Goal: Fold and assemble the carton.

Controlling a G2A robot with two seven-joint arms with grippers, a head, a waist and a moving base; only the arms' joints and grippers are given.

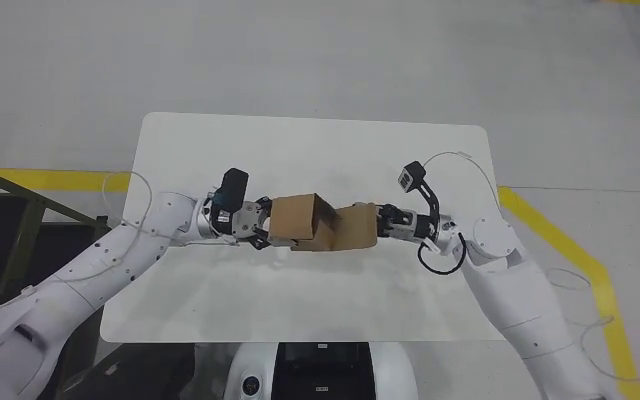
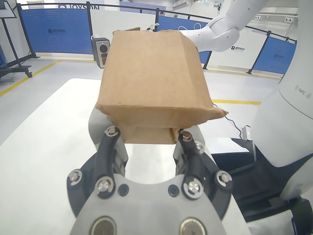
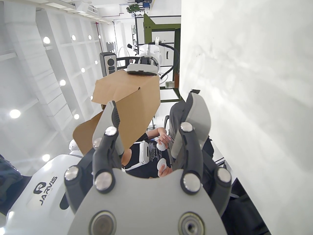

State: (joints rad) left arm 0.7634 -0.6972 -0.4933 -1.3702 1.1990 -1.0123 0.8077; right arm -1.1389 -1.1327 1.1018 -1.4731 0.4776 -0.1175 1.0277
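We see the carton [image 1: 318, 222] above the table's [image 1: 300, 150] middle; the left gripper [image 1: 265, 228] grasps 1 end, the right gripper [image 1: 377, 222] spread wide beside the other.

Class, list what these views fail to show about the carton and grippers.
Left wrist view: the carton hides its own far end and the left gripper tips.
Top view: whether the right gripper touches the carton is too small to judge.
Right wrist view: that gripper covers part of the carton's near flap.
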